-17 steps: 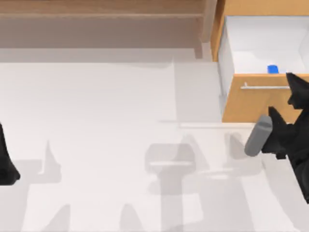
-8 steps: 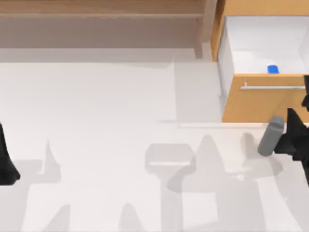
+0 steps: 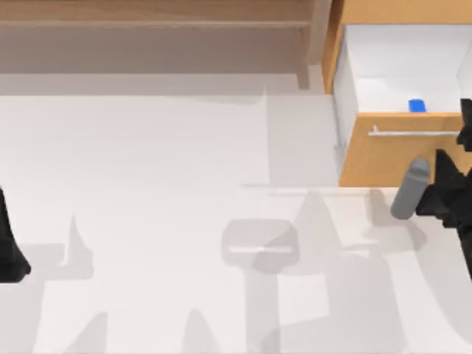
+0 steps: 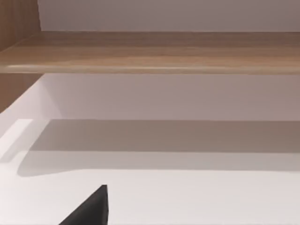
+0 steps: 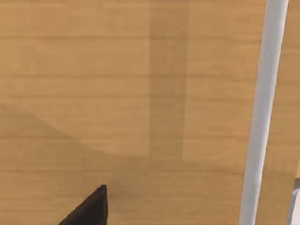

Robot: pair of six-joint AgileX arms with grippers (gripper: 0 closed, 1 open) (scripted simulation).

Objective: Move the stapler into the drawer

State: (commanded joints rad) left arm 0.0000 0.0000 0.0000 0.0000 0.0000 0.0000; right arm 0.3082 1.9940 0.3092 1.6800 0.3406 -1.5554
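Observation:
The small blue stapler (image 3: 417, 105) lies inside the open drawer (image 3: 383, 158), on its white floor just behind the orange wooden front. A thin silver handle (image 3: 409, 133) runs across that front. My right gripper (image 3: 464, 139) is at the right edge of the top view, in front of the drawer front and clear of the stapler. The right wrist view looks close onto the orange drawer front (image 5: 140, 93) and its silver handle (image 5: 262, 112). My left arm (image 3: 9, 251) is parked at the left edge of the table.
A long brown wooden shelf unit (image 3: 155, 29) runs along the back of the table, left of the drawer, and the left wrist view faces the shelf unit (image 4: 154, 51). White tabletop (image 3: 184, 162) spreads between the two arms.
My right arm has shifted only slightly, staying close to the drawer's front edge. The stapler has stayed in the drawer. The left arm has not moved.

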